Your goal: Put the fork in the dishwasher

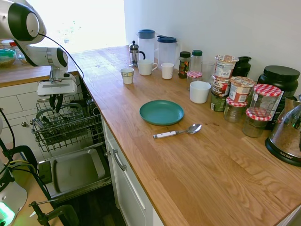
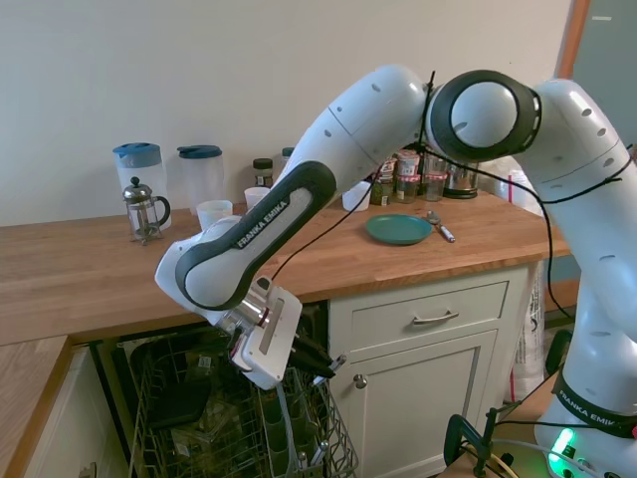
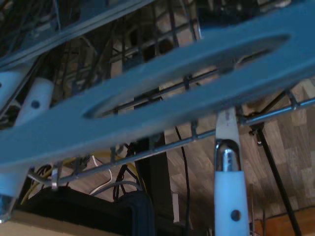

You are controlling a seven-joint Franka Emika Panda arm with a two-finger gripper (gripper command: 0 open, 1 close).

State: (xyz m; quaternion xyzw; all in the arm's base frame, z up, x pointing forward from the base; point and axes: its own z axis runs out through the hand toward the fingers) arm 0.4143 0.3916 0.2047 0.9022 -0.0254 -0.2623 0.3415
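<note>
**kitchenbot_fan:** Any writing we can actually read here?

**rackwatcher:** Just "FRANKA EMIKA" along the arm point(image 2: 264, 224) in the second exterior view. The jar labels at the right of the first exterior view are too small for us.

**kitchenbot_fan:** And the counts on the tabletop point(image 1: 211, 174)?

**rackwatcher:** We get one teal plate point(image 1: 161, 112) mid-frame, with one white-handled spoon point(image 1: 176, 133) just below it. In the upper middle there are two blue-lidded pitchers point(image 1: 168, 49), one French press point(image 1: 135, 52) and four cups point(image 1: 200, 92). We make out four red-checked lids point(image 1: 268, 89) among the jars on the right.

**kitchenbot_fan:** Where's the fork though?

**rackwatcher:** Honestly we can't pin it down. The jaws hang over the dark wire rack of the dishwasher point(image 1: 66, 127) at the left of the frame, above the dropped door point(image 1: 75, 172). A short silvery bit point(image 2: 341, 357) pokes out at their tips, and we can't tell if that's the fork. We also can't tell if the jaws are clenched or released. The wrist view shows blurry rack wires and a white strip point(image 3: 230, 196) rising from the bottom edge.
</note>
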